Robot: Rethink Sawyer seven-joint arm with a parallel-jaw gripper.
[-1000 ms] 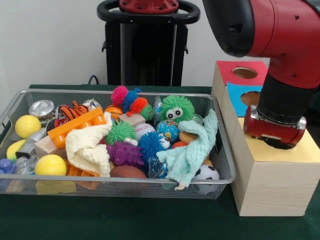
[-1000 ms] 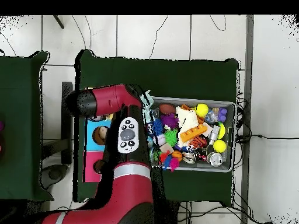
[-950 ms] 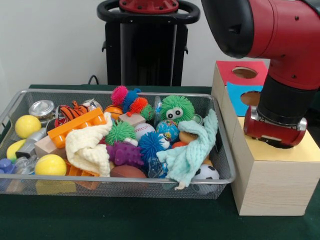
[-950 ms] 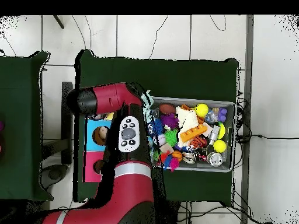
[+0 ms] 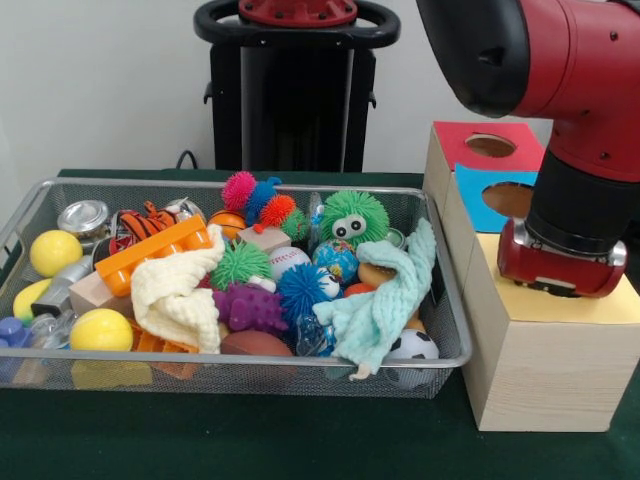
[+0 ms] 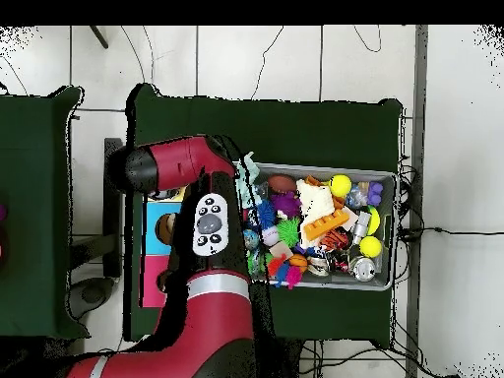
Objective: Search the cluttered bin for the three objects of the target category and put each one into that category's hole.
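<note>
under the arm (image 5: 575, 170), hole hidden

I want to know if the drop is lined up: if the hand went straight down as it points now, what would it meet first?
Most likely the yellow-faced box top right beneath the hand; whether it sits over the hole is hidden.

Bright, even indoor light; soft shadows, slight blur.

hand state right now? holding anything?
Hand: over the yellow-faced box; open or shut cannot be told, and no held cloth is visible.
</note>
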